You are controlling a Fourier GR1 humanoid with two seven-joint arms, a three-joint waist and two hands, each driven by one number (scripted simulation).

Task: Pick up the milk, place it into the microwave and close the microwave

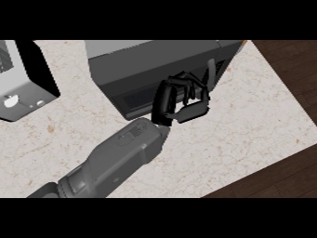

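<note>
Milk cannot be seen, so it may be inside the microwave (pixel 154 65) at the top middle, where the left hand (pixel 181 100) touches the front with curled fingers (pixel 166 95), maybe closing it.

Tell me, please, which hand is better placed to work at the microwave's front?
Left, probably: the left hand is already at the front of the microwave, while the right hand is out of view.
</note>
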